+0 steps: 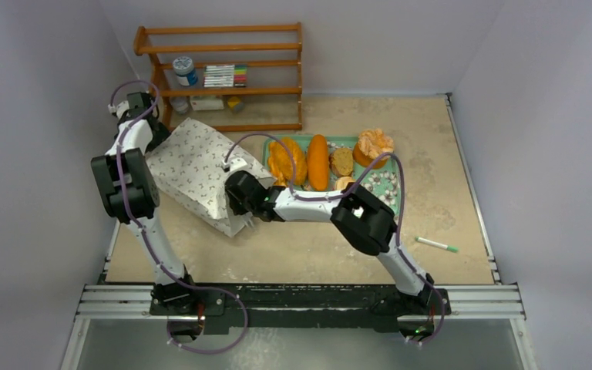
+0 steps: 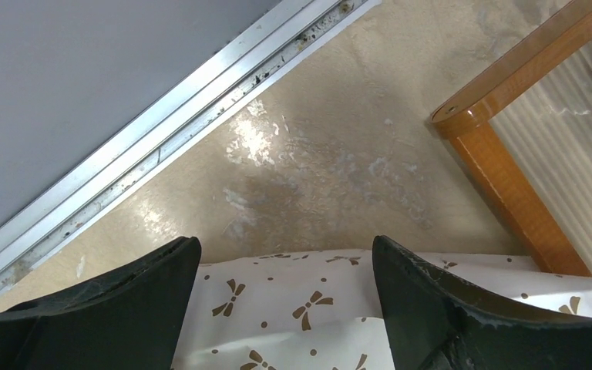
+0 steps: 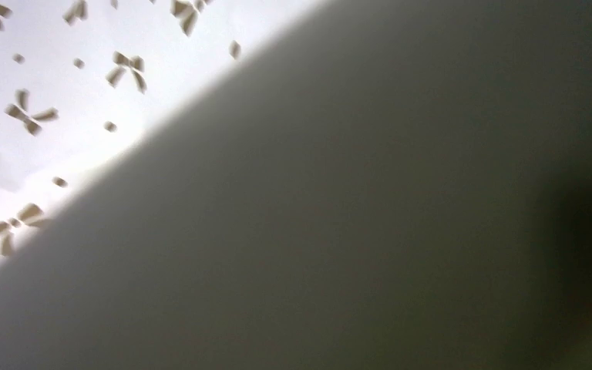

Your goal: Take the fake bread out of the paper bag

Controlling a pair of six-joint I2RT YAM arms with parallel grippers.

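The paper bag [image 1: 193,166], white with small dark bow motifs, lies on its side left of centre, mouth toward the front right. My left gripper [image 1: 156,132] is open at the bag's far left corner; in the left wrist view its fingers [image 2: 162,285] straddle the bag's edge [image 2: 293,301]. My right gripper [image 1: 237,206] reaches into the bag's mouth; its wrist view shows only printed paper [image 3: 62,100] and dark shadow, fingers hidden. Fake bread lies on the green tray [image 1: 388,193]: a lumpy loaf [image 1: 287,160], a smooth loaf [image 1: 318,162], a ruffled pastry [image 1: 373,144].
A wooden shelf [image 1: 223,77] with a can and markers stands at the back, close behind the bag; its leg shows in the left wrist view [image 2: 509,185]. A green-capped pen [image 1: 436,245] lies at the front right. A metal rail [image 2: 162,131] runs along the left wall.
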